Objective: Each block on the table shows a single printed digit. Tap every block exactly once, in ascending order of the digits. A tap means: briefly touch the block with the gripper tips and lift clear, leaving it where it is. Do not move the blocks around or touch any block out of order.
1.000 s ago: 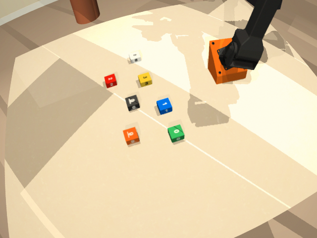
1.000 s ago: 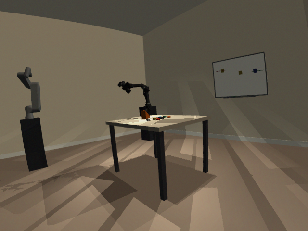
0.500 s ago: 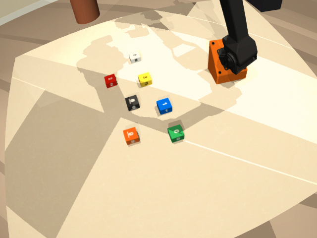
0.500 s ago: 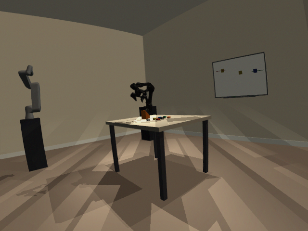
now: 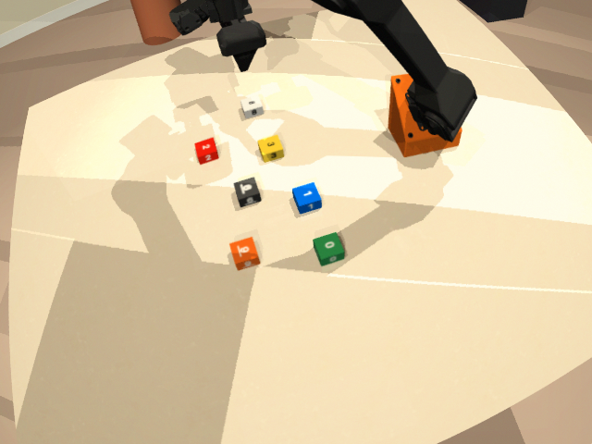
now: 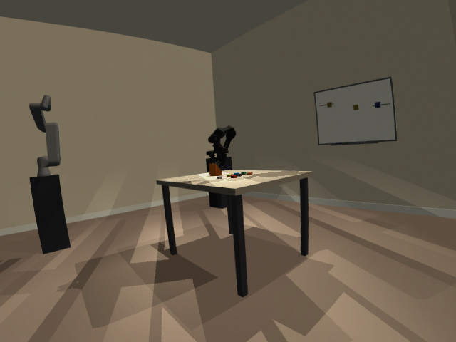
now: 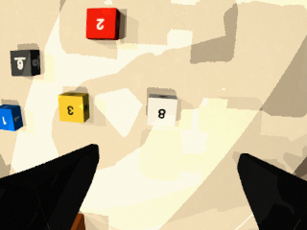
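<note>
- Seven digit blocks sat on the table (image 5: 430,334), clustered left of the arm's base (image 5: 420,129).
- Block 8 (image 5: 251,106) lay farthest back, with the gripper (image 5: 242,59) hanging above the table just beyond it, fingers wide apart, holding nothing.
- Block 2 (image 5: 206,150) was at the left, block 3 (image 5: 270,148) to its right.
- Nearer: the block with an unclear digit (image 5: 247,191), block 1 (image 5: 306,197) to its right.
- Nearest row: block 9 (image 5: 244,252) at left, block 0 (image 5: 328,248) at right.
- All blocks stood apart from each other.
</note>
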Controlling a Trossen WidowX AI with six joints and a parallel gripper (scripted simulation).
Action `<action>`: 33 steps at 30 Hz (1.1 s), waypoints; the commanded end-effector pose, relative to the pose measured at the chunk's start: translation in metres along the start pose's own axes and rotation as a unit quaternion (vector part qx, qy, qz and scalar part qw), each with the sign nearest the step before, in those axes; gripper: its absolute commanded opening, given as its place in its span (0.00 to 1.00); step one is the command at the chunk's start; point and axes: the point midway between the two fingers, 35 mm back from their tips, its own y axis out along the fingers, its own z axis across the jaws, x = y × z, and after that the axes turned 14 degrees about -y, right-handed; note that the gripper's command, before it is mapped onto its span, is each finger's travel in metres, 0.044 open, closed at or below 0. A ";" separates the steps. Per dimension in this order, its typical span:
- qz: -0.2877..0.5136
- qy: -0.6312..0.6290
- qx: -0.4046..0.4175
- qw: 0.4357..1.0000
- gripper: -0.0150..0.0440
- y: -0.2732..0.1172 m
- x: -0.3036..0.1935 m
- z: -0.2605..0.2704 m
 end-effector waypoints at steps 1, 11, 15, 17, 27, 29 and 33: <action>0.003 0.003 0.001 1.000 0.93 0.000 -0.001 0.000; 0.003 0.003 0.001 1.000 0.93 0.000 -0.001 0.000; 0.003 0.003 0.001 1.000 0.93 -0.001 0.002 0.008; 0.003 0.003 0.002 1.000 0.93 -0.003 0.007 0.031; 0.003 0.005 0.005 1.000 0.93 0.000 0.012 0.114; 0.003 0.005 0.005 1.000 0.93 0.000 0.012 0.114; 0.003 0.005 0.005 1.000 0.93 0.000 0.012 0.114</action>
